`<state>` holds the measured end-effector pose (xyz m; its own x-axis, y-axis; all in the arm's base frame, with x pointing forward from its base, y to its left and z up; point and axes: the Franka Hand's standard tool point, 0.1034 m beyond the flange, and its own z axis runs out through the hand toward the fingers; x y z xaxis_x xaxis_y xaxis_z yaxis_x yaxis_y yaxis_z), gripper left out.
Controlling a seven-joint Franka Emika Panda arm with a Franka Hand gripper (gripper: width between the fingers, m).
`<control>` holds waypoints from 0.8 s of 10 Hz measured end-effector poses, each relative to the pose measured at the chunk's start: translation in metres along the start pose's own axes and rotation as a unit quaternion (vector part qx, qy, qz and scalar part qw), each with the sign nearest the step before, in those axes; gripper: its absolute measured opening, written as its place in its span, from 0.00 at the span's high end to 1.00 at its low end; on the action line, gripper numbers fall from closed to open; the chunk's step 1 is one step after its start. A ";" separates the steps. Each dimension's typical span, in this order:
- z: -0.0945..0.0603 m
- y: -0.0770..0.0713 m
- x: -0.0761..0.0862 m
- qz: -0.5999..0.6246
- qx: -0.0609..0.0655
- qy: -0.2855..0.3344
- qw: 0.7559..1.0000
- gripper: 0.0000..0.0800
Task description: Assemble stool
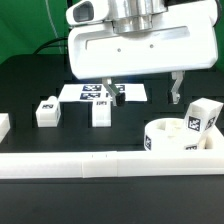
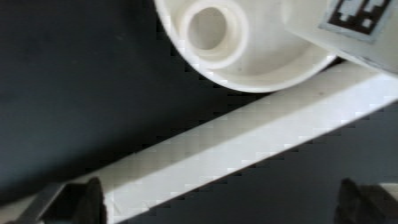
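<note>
1. The hand (image 1: 145, 96) is open, jaws wide apart, nothing between them. It hangs above the black counter (image 1: 40, 142), roughly btw the marker board and the seat.
2. In the wrist view I see both fingertips (image 2: 71, 203) at the picture's edge. They are dark and free, no contact w/ any part.
3. The seat (image 1: 165, 138) is a round, thick white disc. It lies flat on the counter at the exterior view's right, just behind the rail (image 1: 90, 165).
4. The wrist view shows the seat (image 2: 267, 60) from above w/ one round socket (image 2: 217, 30) empty. The rail (image 2: 249, 135) passes diagonally just beside its rim. Touching or a small gap, I cannot tell.
5. Leg A (image 1: 203, 118) leans at the seat's right side, tag toward the camera. Whether it sits in the seat or only against it, I cannot tell. A corner of leg A (image 2: 365, 15) w/ its tag shows also in the wrist view.
6. Leg B (image 1: 101, 113) stands on the counter near the centre, just in front of the marker board (image 1: 88, 92).
7. Leg C (image 1: 47, 110) stands more to the exterior view's left, apart from leg B, tag on its upper face.
8. The rail is long and white and lies across the front of the counter, from one side of the exterior view to the other.
</note>
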<state>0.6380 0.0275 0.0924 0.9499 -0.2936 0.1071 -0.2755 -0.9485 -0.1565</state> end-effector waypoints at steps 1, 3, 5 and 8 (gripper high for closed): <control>0.000 0.000 0.000 -0.032 0.000 0.000 1.000 0.19; 0.001 0.004 0.000 -0.099 -0.001 0.000 0.995 0.19; 0.009 0.034 -0.008 -0.162 -0.021 0.029 0.986 0.19; 0.014 0.091 -0.022 -0.196 -0.046 0.038 0.979 0.19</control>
<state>0.5937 -0.0506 0.0623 0.9726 0.0910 0.2141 0.0931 -0.9957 0.0001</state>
